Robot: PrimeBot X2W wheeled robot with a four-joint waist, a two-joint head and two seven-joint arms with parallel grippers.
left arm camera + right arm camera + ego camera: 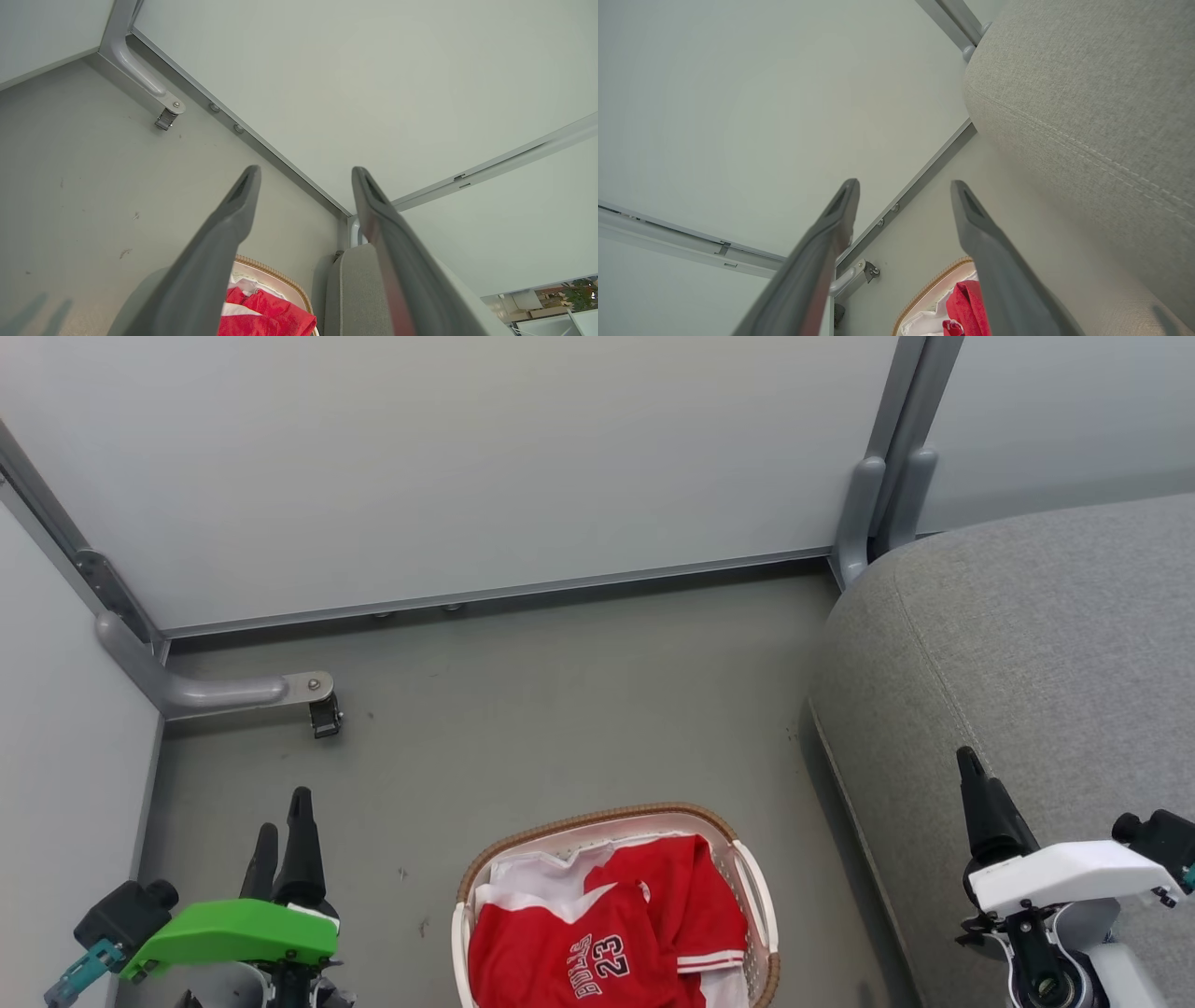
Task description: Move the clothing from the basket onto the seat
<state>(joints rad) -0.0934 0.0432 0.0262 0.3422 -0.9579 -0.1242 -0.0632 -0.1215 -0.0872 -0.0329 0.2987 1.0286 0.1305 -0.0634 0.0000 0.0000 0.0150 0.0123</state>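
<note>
The red clothing (607,938), one piece printed "BULLS 23", lies bunched in the white basket (597,822) with its brown rim, on the floor at the bottom centre of the head view. Red cloth (268,317) and the basket rim (275,275) show between my left fingers; the clothing (966,305) also shows low in the right wrist view. The grey seat (1036,644) fills the right side, beside the basket. My left gripper (283,826) hovers open left of the basket, holding nothing. My right gripper (971,775) stands open over the seat's front part, empty.
Pale partition walls (448,457) close off the back and left. A metal foot bracket (252,691) juts onto the floor at the left corner, and a grey post (878,513) stands behind the seat. Bare grey floor (579,700) lies between basket and wall.
</note>
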